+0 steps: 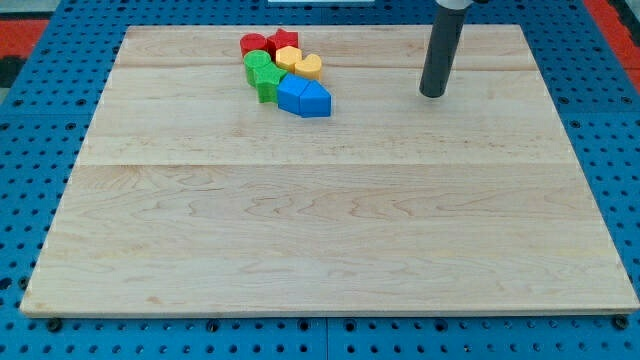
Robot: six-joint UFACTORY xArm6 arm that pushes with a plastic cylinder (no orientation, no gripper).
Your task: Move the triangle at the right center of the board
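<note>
My tip rests on the wooden board at the view's top right. All blocks that show lie in one tight cluster at the view's top, left of centre and well to the left of my tip. The cluster holds two red blocks, a yellow block, a yellow heart-like block, two green blocks, and two blue blocks. The right blue block has a pointed top and is nearest to my tip. My tip touches no block.
The board lies on a blue perforated table that frames it on all sides. The dark rod rises out of the view's top edge.
</note>
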